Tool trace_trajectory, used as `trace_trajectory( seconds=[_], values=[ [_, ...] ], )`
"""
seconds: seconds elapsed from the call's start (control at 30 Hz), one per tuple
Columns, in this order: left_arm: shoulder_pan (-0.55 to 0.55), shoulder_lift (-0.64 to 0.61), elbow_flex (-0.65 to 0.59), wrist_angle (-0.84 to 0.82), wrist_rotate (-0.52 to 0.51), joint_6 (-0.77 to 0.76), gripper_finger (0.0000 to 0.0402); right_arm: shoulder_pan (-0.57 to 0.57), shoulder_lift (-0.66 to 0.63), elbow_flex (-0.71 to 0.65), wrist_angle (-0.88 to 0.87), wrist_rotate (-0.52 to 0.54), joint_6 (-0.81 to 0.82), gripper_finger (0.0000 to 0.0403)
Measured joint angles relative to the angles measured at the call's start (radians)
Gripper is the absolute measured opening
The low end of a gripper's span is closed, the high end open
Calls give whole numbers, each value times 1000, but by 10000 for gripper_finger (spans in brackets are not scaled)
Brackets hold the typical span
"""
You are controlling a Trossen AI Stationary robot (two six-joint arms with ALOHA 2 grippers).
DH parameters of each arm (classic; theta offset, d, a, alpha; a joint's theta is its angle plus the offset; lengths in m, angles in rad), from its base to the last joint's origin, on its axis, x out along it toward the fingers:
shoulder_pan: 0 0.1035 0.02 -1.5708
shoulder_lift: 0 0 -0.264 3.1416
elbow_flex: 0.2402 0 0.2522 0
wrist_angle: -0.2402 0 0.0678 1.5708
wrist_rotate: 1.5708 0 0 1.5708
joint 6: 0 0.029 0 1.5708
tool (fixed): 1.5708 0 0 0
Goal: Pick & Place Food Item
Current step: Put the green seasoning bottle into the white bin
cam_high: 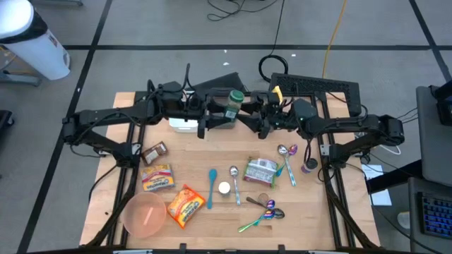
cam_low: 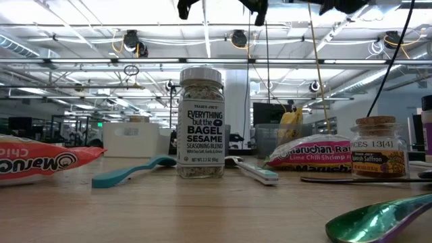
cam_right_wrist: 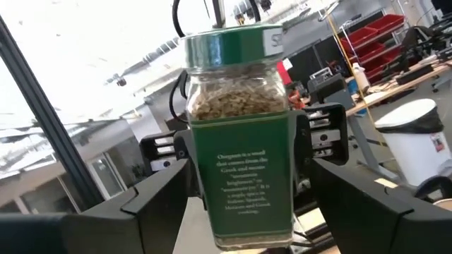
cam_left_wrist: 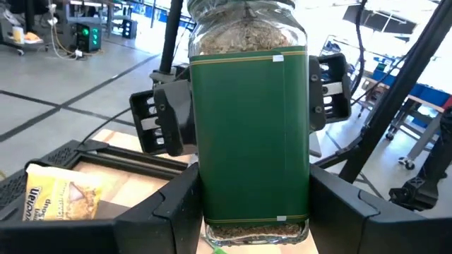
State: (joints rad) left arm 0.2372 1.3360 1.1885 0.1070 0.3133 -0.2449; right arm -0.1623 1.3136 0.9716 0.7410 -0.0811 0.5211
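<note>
the bagel seasoning jar (cam_low: 200, 123) stands near on the table (cam_high: 205, 226). far back, the green-labelled spice jar (cam_high: 232, 103) hangs between both arms: left gripper (cam_left_wrist: 254, 201) clamps it, right gripper (cam_right_wrist: 247, 194) brackets it wide. judgement: close right fully before left lets go.

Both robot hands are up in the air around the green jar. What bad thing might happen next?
1. Only the left gripper clamps the green jar; the right gripper stands open around it. If the left lets go first, the jar would likely drop to the wooden table.
2. The right fingers sit close beside the glass, so closing off-centre might tilt the jar or knock it loose.
</note>
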Motion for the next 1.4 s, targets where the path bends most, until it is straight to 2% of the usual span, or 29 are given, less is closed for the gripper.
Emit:
trace_trajectory(
  seconds=[0.23,0.5,1.2,1.4],
  values=[
    [0,32,0,-1,8,-24,204,0,0,-41,98,5,35,281],
    [-3,55,0,22,42,-52,204,0,0,-36,67,5,34,276],
    [0,54,0,24,26,-100,204,1,0,-36,17,3,34,202],
    [0,54,0,23,26,-105,204,0,0,-36,17,2,33,199]
  ],
)
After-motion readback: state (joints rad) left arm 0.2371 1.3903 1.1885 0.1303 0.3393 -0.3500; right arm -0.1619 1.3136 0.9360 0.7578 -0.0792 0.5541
